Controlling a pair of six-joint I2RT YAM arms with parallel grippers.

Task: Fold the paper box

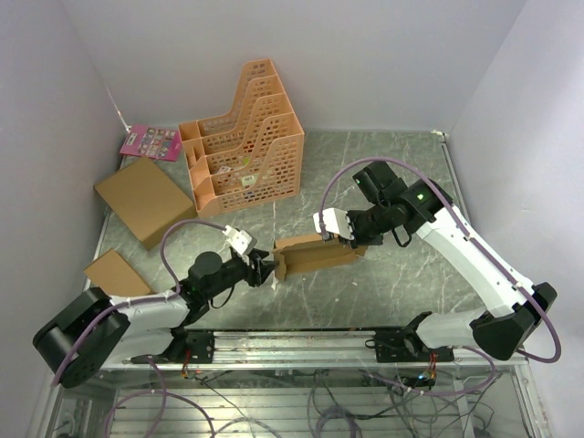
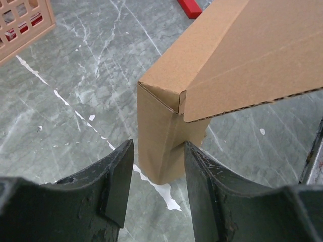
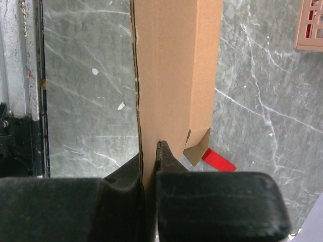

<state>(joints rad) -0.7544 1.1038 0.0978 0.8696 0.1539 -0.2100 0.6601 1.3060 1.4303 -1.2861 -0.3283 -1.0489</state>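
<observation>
- Looks mid-fold to me. The box (image 1: 315,254) is already partly formed with its walls up, and it sits on the counter (image 1: 392,164) in the middle of the top view, between the two arms.
- The right tool (image 1: 351,239) is clamped shut on the box's right end. In its wrist view the jaws pinch a thin cardboard panel with no gap showing, so I'd call that arm the anchor.
- The left tool (image 1: 266,270) is roughly half open and has hold of nothing. In the left wrist view its fingers (image 2: 113,176) straddle the box's upright end corner. There's counter showing on the left side, and the right finger is just beside or touching the cardboard, can't tell which.
- A loose flap (image 2: 262,65) juts out over that corner, upper right of the left wrist view, and it isn't tucked in.
- Next move, my guess: the left tool either closes on that corner to square it, or pushes the flap down along its crease while the right one holds steady. It needs a gentle touch, since cardboard dents easily.
- Orientation: the long axis runs left to right across the top view, rising slightly to the right. The left end points at the left tool and the right end at the right tool. In the right wrist view it runs straight up the frame.
</observation>
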